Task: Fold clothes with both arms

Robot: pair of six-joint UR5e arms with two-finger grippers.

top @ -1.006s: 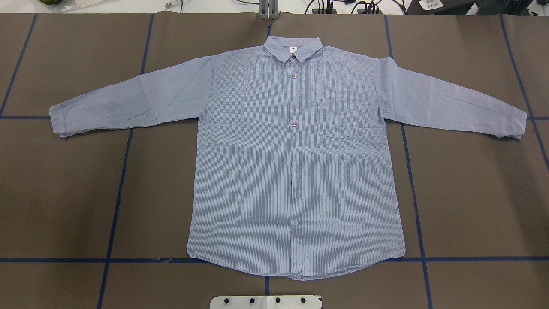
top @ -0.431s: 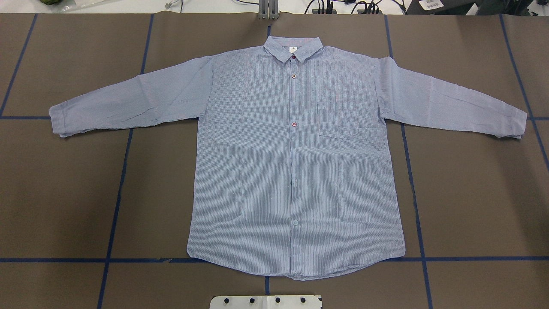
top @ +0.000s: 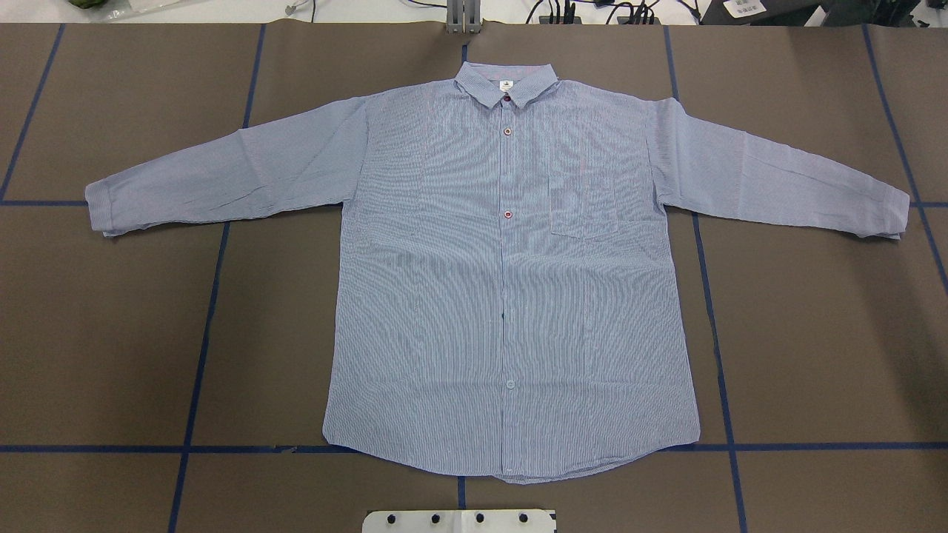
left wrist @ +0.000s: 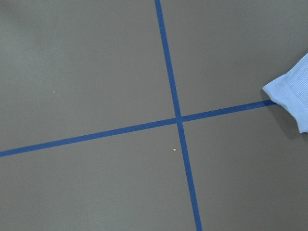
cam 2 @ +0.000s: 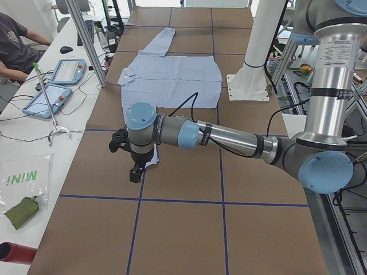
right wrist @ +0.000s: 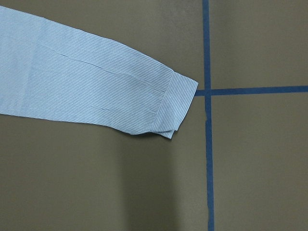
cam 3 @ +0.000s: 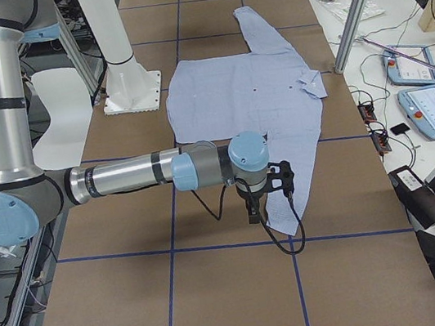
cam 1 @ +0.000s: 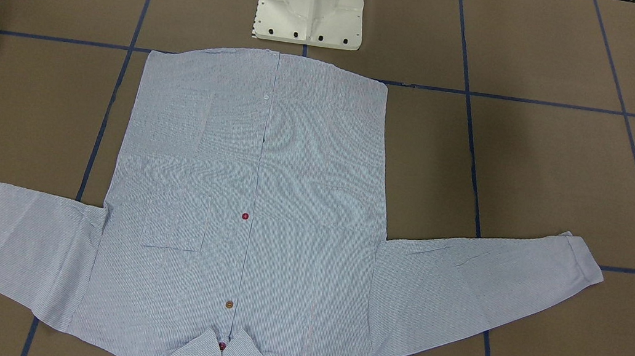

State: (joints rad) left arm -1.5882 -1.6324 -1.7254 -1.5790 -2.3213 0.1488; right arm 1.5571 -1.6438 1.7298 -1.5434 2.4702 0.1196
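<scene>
Nearest the white pedestal base (top: 459, 520), the hem of the striped shirt (top: 511, 281) is laid flat on the brown tabletop (top: 111, 333). The shirt is spread front up and buttoned, sleeves outstretched, with its collar (top: 507, 80) at the far edge. The left hand (cam 2: 136, 169) is held over the tabletop near one cuff (left wrist: 293, 96), and the right hand (cam 3: 254, 211) near the other cuff (right wrist: 175, 103). Whether either hand is apart or together cannot be told.

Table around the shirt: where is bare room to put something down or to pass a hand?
Two wide bare patches of table: one between the left sleeve, the shirt body and the robot's edge; one likewise by the right sleeve. Crowded: the middle, under the shirt, and at the sleeve ends, where the left gripper and right gripper hang.
</scene>
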